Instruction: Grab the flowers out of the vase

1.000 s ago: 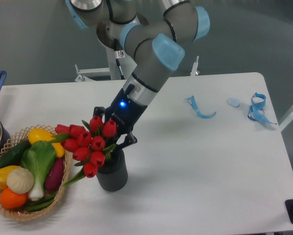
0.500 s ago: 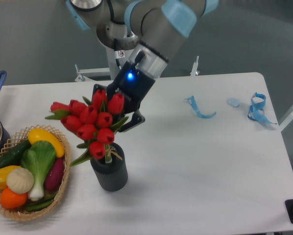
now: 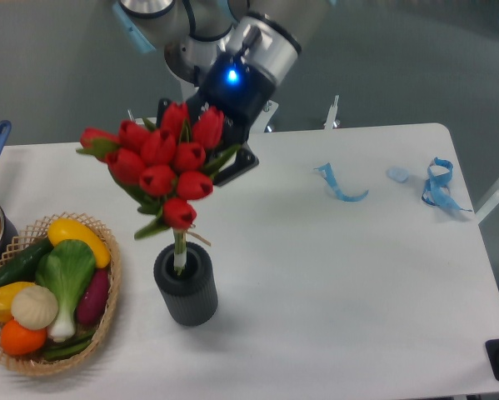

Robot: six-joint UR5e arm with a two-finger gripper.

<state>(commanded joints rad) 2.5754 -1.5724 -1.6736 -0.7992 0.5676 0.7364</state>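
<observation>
- Flowers (image 3: 162, 164): raised, stem ends just inside vase (image 3: 185, 287).
- Gripper (image 3: 201, 142): pinching the bunch among the blooms.
- Step: withdrawal; next, lift straight up until stems clear.

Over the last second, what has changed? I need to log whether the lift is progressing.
The hand, shut on the flowers, rose and carried the bunch upward; only the stem tips remain in the vase. The vase, basket and blue straps stayed put.

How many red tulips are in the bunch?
10 show on the flowers: seven in the upper cluster, two in the middle, one lowest above the vase. More may be hidden behind.
</observation>
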